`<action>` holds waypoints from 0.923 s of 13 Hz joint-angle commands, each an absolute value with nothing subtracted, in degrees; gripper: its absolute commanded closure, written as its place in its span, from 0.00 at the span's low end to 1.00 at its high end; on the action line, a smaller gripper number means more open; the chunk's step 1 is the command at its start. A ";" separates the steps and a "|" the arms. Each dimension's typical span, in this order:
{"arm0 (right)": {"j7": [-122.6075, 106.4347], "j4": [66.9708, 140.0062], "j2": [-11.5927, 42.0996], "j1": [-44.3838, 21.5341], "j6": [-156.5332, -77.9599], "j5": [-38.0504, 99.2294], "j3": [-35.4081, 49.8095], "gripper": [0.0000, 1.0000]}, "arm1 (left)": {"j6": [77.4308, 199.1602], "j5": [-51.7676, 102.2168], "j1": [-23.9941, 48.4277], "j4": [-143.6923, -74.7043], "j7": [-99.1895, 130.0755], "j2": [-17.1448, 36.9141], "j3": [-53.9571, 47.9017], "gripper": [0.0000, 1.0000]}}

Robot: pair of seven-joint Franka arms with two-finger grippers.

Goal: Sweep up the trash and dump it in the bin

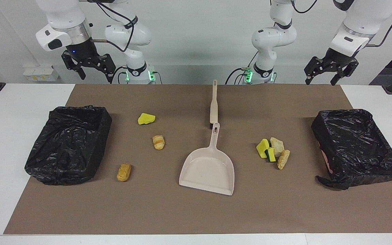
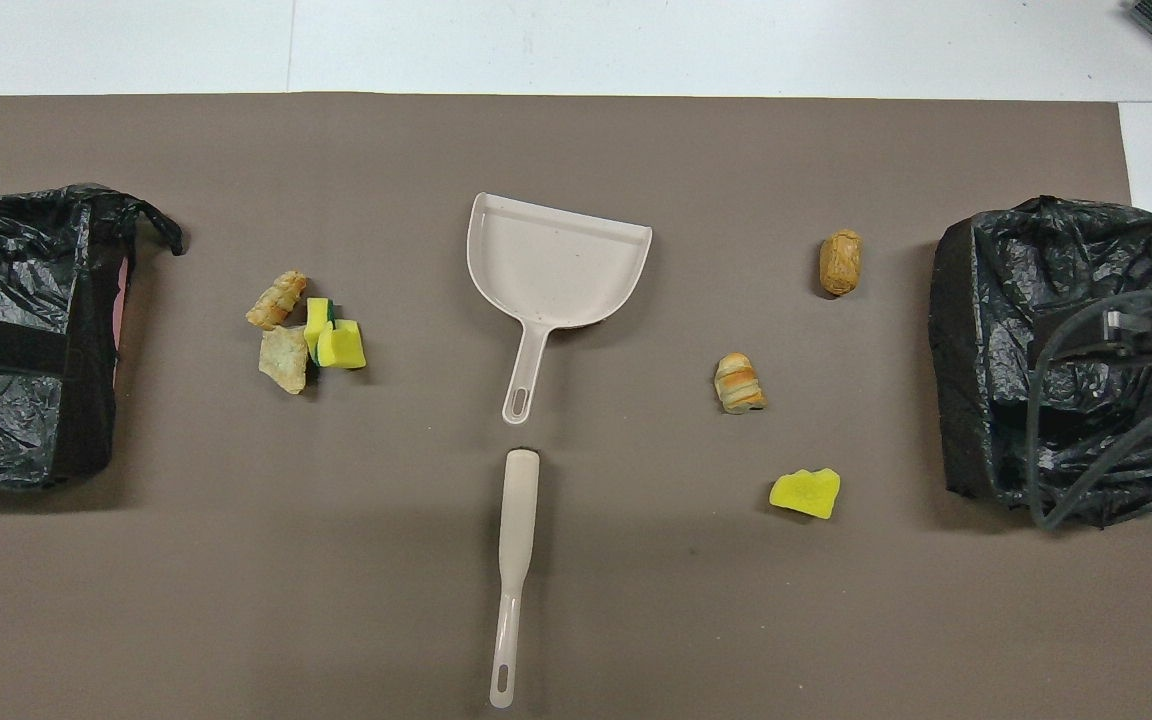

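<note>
1. Right gripper (image 1: 94, 73), jaws spread wide and holding nothing, hangs near a black-lined bin (image 1: 68, 144).
2. Yellow sponge scrap (image 1: 146, 118) and two tan bread chunks (image 1: 158, 142) lie scattered on the brown mat (image 1: 196, 211).
3. Beige plastic dustpan (image 1: 208, 166) and brush (image 1: 213, 102) sit at mid-table.
4. Clustered sponge and bread scraps (image 1: 273, 150) lie beside the second black-lined bin (image 1: 356, 146).
5. Left gripper (image 1: 322, 81) hangs wide open, holding nothing.
</note>
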State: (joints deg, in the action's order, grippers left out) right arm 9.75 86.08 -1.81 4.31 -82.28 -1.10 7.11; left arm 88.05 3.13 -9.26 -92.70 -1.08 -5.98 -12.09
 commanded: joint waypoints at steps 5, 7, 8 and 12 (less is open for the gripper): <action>8.96 87.19 -2.64 5.27 -82.97 -0.09 7.38 0.00 | 87.45 3.69 -9.14 -93.43 -1.23 -7.12 -11.69 0.00; 8.96 87.19 -2.64 5.27 -82.97 0.00 7.47 0.00 | 87.63 3.25 -9.75 -93.43 -1.14 -7.03 -11.25 0.00; 8.96 87.19 -2.64 5.27 -82.97 0.00 7.47 0.00 | 87.54 3.25 -10.02 -93.43 -1.14 -7.03 -11.25 0.00; 8.53 87.27 -2.72 5.18 -82.18 0.00 7.65 0.00 | 87.28 3.25 -9.06 -93.43 -0.79 -7.12 -11.60 0.00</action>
